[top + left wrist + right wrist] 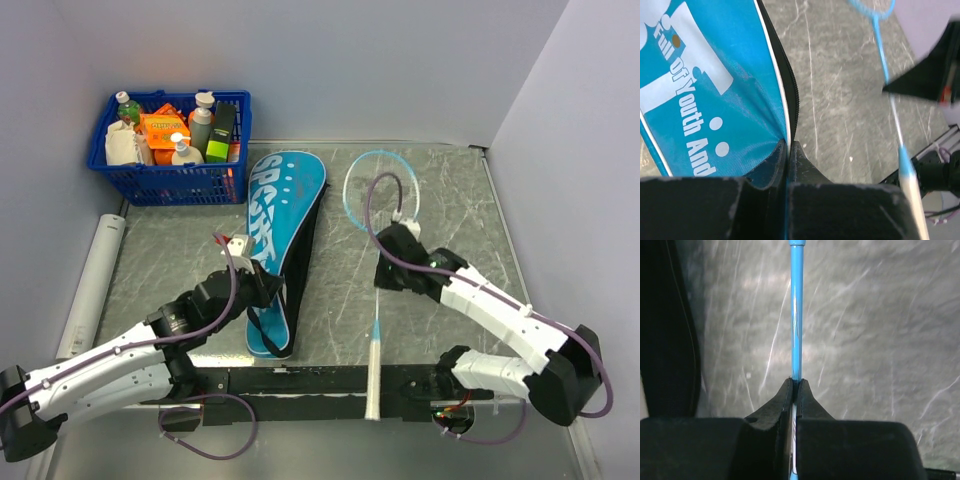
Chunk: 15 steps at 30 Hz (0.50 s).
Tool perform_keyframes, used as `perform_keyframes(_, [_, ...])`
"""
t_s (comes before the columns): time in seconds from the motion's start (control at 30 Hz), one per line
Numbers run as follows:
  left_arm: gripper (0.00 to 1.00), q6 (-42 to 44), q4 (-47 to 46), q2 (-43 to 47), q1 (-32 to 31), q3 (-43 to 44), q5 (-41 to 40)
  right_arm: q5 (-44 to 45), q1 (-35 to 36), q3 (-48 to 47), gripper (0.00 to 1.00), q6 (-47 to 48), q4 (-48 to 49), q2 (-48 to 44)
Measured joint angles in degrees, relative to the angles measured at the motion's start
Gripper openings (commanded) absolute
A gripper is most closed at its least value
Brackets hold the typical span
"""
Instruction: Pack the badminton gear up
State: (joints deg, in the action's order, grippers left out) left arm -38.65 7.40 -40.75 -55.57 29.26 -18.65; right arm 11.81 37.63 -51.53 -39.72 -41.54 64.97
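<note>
My left jaws pinch the edge of the long teal fabric racket bag (285, 200); my right jaws clamp the light-blue racket (374, 360) by its thin shaft, at the bag's 3 o'clock.

Teal bag (283, 240) beside light-blue racket (373, 375)

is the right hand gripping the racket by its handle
No, the right hand pinches the thin blue shaft; the handle is free.

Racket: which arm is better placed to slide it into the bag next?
Right. The right fingers are shut on the racket shaft, so that arm can probably carry it over. The left fingers pinch the bag edge, apart from the racket.
</note>
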Motion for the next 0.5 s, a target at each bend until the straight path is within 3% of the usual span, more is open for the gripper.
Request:
perform_keyframes(0.2, [0.01, 0.0, 0.5, -1.7, 0.0, 1.6, -2.8, -0.7, 10.2, 5.7, 0.00, -4.8, -2.1, -3.0])
perform_keyframes(0.5, [0.01, 0.0, 0.6, -3.3, 0.0, 2.0, -3.1, -2.5, 18.1, 9.5, 0.00, -10.3, -2.2, -3.5])
